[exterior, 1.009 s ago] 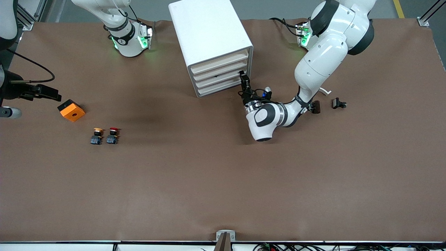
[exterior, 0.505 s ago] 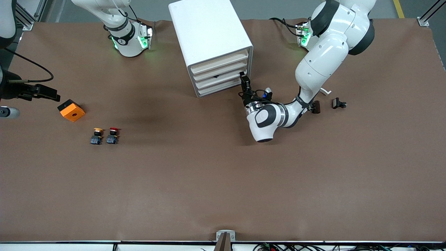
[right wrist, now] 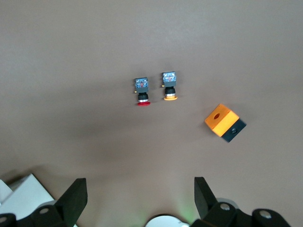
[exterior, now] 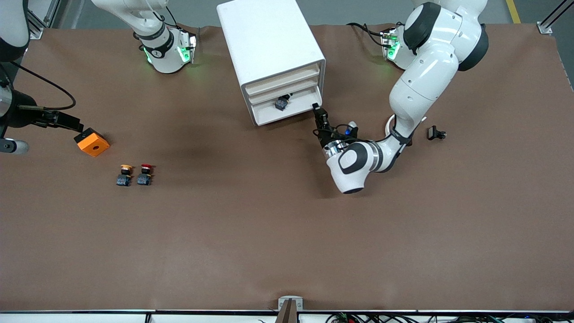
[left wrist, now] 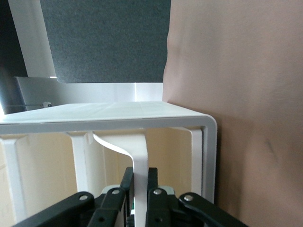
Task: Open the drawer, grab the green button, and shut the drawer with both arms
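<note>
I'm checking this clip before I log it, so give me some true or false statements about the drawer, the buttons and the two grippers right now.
1. The lowest drawer of the white cabinet is pulled partly out. True.
2. The left gripper has its jaws shut on the drawer's handle. True.
3. The right gripper is holding the orange block. False: its jaws are open and empty, above the table at the right arm's end, by the block.
4. A small dark object lies in the open drawer. True.
5. The red-capped button sits in the drawer. False: it stands on the table beside the yellow-capped button.
</note>
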`<state>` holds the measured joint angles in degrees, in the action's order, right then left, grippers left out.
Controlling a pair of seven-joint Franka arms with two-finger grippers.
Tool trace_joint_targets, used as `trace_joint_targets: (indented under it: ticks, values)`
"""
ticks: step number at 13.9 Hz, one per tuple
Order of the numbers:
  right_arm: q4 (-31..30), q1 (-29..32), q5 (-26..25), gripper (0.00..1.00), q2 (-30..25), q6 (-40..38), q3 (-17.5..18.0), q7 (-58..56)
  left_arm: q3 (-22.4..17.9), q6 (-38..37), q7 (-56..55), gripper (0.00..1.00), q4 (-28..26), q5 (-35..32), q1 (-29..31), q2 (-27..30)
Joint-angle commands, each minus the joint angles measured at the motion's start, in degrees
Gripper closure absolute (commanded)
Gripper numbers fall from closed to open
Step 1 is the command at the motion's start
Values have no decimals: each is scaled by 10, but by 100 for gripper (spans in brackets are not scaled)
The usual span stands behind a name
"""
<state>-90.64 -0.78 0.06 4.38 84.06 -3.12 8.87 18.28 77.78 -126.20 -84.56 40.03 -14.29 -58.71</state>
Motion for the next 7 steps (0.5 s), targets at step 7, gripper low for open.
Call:
trace_joint_targets:
  ticks: [7]
  values:
    - [5, -81, 41, 0, 3, 9, 0, 228, -19, 0, -23, 85, 41, 14, 30, 13]
